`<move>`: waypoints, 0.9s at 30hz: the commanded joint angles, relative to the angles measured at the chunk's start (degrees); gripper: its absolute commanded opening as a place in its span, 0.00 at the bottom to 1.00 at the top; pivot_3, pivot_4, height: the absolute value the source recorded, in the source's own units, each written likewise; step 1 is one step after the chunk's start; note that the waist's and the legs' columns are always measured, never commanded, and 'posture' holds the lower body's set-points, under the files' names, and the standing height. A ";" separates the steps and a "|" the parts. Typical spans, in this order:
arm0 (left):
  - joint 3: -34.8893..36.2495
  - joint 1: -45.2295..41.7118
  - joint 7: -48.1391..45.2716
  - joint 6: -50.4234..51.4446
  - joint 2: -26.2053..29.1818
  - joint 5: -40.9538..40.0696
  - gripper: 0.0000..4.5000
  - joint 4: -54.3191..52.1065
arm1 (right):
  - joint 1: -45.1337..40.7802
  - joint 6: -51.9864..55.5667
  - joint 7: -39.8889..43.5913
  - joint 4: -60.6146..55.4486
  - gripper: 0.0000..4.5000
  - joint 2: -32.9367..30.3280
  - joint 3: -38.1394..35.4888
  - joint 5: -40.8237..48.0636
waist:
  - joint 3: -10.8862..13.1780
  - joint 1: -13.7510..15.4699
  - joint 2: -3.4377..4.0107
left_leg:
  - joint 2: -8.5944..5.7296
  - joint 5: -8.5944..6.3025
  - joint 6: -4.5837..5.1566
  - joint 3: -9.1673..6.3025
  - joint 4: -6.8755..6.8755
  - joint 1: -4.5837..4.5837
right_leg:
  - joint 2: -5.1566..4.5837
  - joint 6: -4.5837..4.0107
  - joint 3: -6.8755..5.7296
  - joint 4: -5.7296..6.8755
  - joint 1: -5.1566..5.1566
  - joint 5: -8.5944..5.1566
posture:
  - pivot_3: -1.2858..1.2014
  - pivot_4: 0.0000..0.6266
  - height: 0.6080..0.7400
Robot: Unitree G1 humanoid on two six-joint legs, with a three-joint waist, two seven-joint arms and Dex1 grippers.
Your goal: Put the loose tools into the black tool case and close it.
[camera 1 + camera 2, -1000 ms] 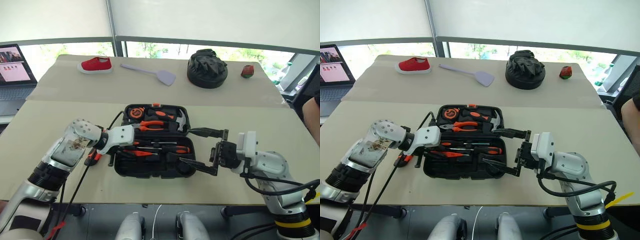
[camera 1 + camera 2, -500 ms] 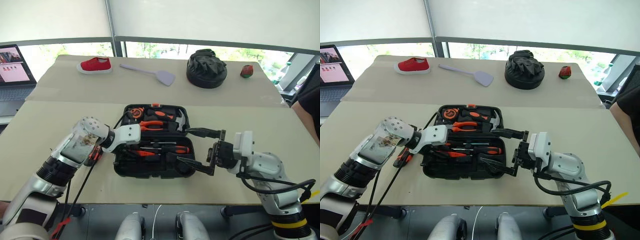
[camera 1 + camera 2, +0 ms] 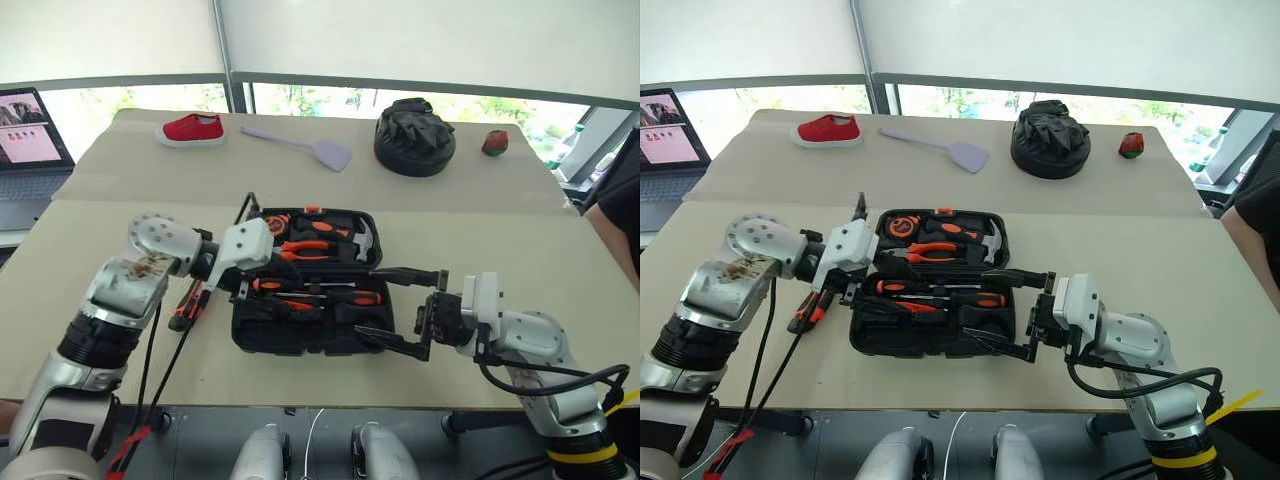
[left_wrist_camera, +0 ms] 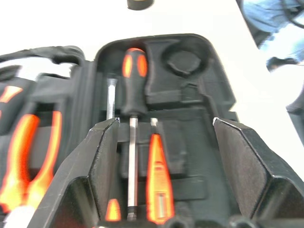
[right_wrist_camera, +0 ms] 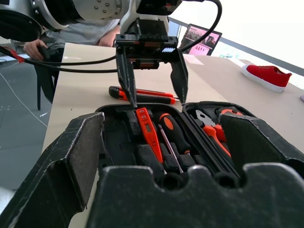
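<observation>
Lifted since a second ago, the left gripper (image 3: 243, 268) hangs spread and empty over the open tool case (image 3: 310, 340); closing now risks leaving the utility knife (image 3: 190, 303) outside on the table. Right gripper (image 3: 398, 312) gapes wide.

Tool case (image 3: 300, 335) matt black plastic; hammer (image 3: 364, 243) head shiny steel; tabletop (image 3: 120, 250) smooth matt beige.

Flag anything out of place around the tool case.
One black-and-orange utility knife lies on the table just left of the open black tool case, under the left arm, while the other tools sit in their slots.
</observation>
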 commanded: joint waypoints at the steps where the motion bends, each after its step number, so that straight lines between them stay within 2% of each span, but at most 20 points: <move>1: 2.21 3.83 2.46 -2.58 -2.00 -1.62 0.51 3.47 | -1.46 -0.51 -0.12 -0.27 1.00 0.86 -0.02 0.73 | 0.00 0.00 0.00 | 0.00 0.00 0.00 0.00 0.01 0.00 | 0.00 0.00 0.00 0.01 0.00 0.00 | 0.52 0.24 1.00; 7: 0.97 9.98 4.06 -7.54 -2.55 0.95 0.03 8.10 | -1.54 -0.21 -0.49 0.06 1.00 1.16 -0.95 0.92 | 0.00 0.05 0.00 | 0.01 0.00 0.00 0.01 0.01 -0.03 | -0.01 0.00 -0.01 0.06 -0.05 0.00 | 0.52 0.24 1.00; 8: 0.50 10.38 4.87 -7.86 -2.66 1.88 0.00 8.82 | -1.37 -0.14 -0.47 0.01 1.00 1.03 -1.09 0.97 | 0.00 0.08 0.01 | 0.01 0.00 0.00 0.01 0.01 -0.03 | -0.02 0.00 -0.01 0.05 -0.04 0.00 | 0.52 0.24 1.00; 12: -1.45 11.07 5.80 -11.02 -3.41 4.64 0.00 11.41 | -0.99 0.13 -0.69 -0.51 1.00 0.99 -1.02 1.01 | -0.01 0.35 0.03 | 0.01 0.00 0.00 -0.01 0.02 -0.02 | -0.10 0.00 -0.04 0.04 0.02 0.00 | 0.52 0.24 1.00; 16: -2.19 11.66 8.00 -9.23 -4.69 5.73 0.00 12.25 | -0.80 0.52 -1.03 -1.04 1.00 0.99 -1.03 1.28 | -0.11 0.50 0.21 | -0.01 0.00 0.00 0.00 0.02 0.14 | -0.12 0.00 -0.03 0.08 0.16 0.00 | 0.52 0.24 1.00; 19: -0.49 12.06 8.61 -6.11 -6.17 2.90 0.00 10.89 | -0.56 0.69 -1.14 -1.35 1.00 0.79 -1.21 1.49 | -0.23 0.78 0.40 | -0.02 0.00 0.00 0.00 0.04 0.19 | -0.16 0.01 -0.02 0.17 0.19 0.00 | 0.52 0.24 1.00; 27: 3.03 12.31 5.78 -9.65 -6.53 -1.49 0.00 7.44 | 0.16 1.10 -1.08 -1.74 1.00 0.35 -1.29 1.99 | -0.25 0.80 0.43 | -0.04 0.01 0.01 0.00 0.10 0.06 | -0.17 0.03 -0.01 0.26 0.04 -0.02 | 0.52 0.24 1.00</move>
